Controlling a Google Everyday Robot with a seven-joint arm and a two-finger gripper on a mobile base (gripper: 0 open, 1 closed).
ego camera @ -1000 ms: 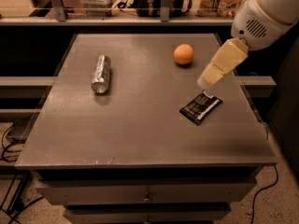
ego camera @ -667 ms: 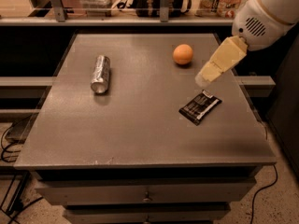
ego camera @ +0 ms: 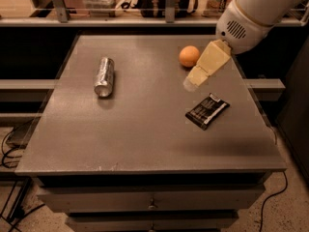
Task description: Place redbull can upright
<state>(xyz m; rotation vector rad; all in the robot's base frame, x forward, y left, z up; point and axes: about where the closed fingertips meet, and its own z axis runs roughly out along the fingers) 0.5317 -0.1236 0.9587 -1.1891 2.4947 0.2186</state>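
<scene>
The redbull can (ego camera: 104,76) is a slim silver can lying on its side on the left part of the grey table (ego camera: 145,129), its shiny end toward me. My gripper (ego camera: 191,83) hangs over the right part of the table, just right of and below an orange fruit (ego camera: 189,56). It is far to the right of the can and holds nothing that I can see. The white arm comes in from the upper right.
A black snack packet (ego camera: 207,110) lies on the table below the gripper. A shelf with clutter runs along the back. Drawers sit under the table's front edge. Cables lie on the floor at left and right.
The gripper has moved a little to the left and slightly down, toward the table's middle. The can, the orange and the packet have not moved.
</scene>
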